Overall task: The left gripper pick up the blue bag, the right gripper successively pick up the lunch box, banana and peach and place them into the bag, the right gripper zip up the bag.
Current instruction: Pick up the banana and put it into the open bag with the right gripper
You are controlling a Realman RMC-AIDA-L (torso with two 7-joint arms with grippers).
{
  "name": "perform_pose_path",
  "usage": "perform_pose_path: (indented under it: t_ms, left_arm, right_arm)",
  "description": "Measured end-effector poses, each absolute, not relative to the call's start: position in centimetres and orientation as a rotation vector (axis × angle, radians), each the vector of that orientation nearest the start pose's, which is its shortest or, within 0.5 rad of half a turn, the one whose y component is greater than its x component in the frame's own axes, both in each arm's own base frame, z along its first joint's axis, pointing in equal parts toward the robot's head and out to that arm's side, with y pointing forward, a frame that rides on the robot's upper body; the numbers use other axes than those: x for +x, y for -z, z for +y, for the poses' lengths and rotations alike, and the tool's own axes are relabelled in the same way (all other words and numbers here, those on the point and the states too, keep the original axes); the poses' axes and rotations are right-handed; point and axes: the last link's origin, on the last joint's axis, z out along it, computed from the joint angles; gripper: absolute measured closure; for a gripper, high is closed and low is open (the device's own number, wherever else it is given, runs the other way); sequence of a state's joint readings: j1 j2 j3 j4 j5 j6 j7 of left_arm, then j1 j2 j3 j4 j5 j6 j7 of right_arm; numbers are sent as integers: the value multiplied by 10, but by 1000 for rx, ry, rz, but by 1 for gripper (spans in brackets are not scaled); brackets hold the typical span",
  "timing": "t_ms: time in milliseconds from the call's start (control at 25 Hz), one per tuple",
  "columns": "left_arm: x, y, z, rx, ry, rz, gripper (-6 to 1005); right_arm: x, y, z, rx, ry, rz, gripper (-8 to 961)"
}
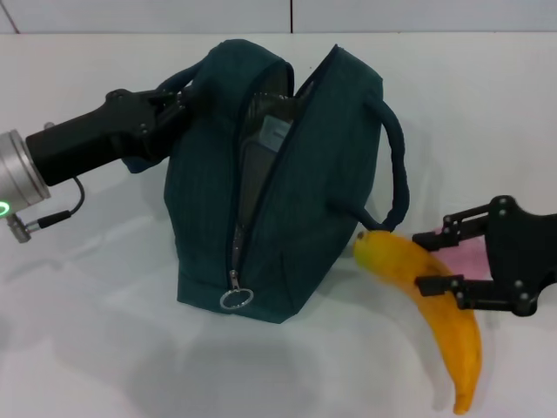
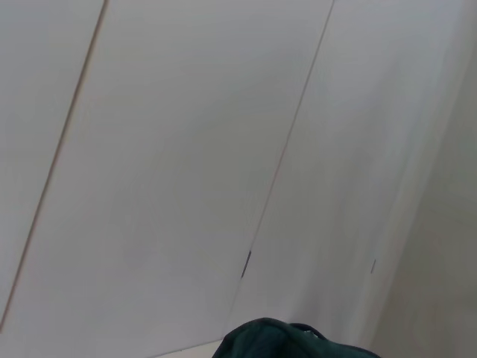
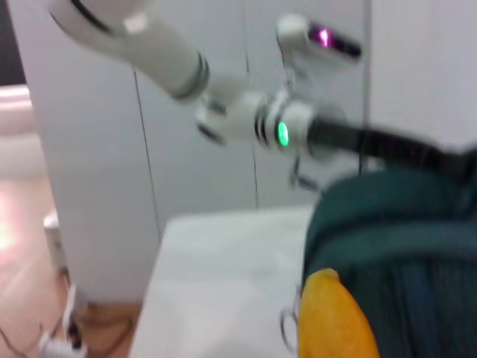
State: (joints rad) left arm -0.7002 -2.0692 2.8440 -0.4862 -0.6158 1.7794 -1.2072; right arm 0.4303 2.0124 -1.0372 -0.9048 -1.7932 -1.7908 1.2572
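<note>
The blue bag [image 1: 287, 218] stands upright mid-table, its zip open down the middle, with silver lining showing in the gap. Inside that gap I glimpse part of the clear lunch box [image 1: 277, 131]. My left gripper [image 1: 171, 100] is shut on the bag's upper left side and holds it up. At the bag's right foot, my right gripper [image 1: 428, 259] is shut across the upper part of the banana [image 1: 452, 340]. The pink peach [image 1: 468, 258] lies just behind those fingers, mostly hidden. The right wrist view shows the banana [image 3: 335, 321] close against the bag [image 3: 402, 246]. Only the bag's top [image 2: 291, 339] shows in the left wrist view.
The metal zip pull ring [image 1: 235, 299] hangs at the bag's lower front. The bag's right handle [image 1: 396, 165] loops outward above the banana. White table [image 1: 104, 348] spreads in front and to the left. The left arm's green-lit wrist [image 3: 283, 133] shows to the left of the bag.
</note>
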Motion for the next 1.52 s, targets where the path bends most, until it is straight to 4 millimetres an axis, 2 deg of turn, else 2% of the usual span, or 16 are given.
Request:
perform_pose_path:
  t_ms: [320, 480, 640, 800, 1000, 1280, 1520]
  left_arm:
    - [-265, -23, 330, -2436, 1113, -700, 952]
    - [-265, -23, 330, -2437, 1110, -689, 952]
    - [-264, -23, 331, -2440, 1114, -685, 952]
    - [-257, -25, 325, -2462, 1186, -646, 951]
    - [-250, -30, 319, -2468, 1270, -609, 951]
    - [-244, -25, 320, -2480, 1294, -599, 951]
    - [-243, -22, 319, -2481, 1308, -585, 951]
  right_arm:
    - [220, -31, 287, -2872, -999, -99, 555]
    - [214, -39, 288, -2696, -1203, -126, 556]
    - [205, -49, 295, -2436, -1480, -81, 556]
    - [192, -52, 311, -2236, -1680, 8, 556]
    - [178, -41, 333, -2220, -1717, 115, 557]
    - [169, -2, 358, -2286, -1640, 407, 545]
    - [168, 23, 362, -2384, -1566, 671, 521]
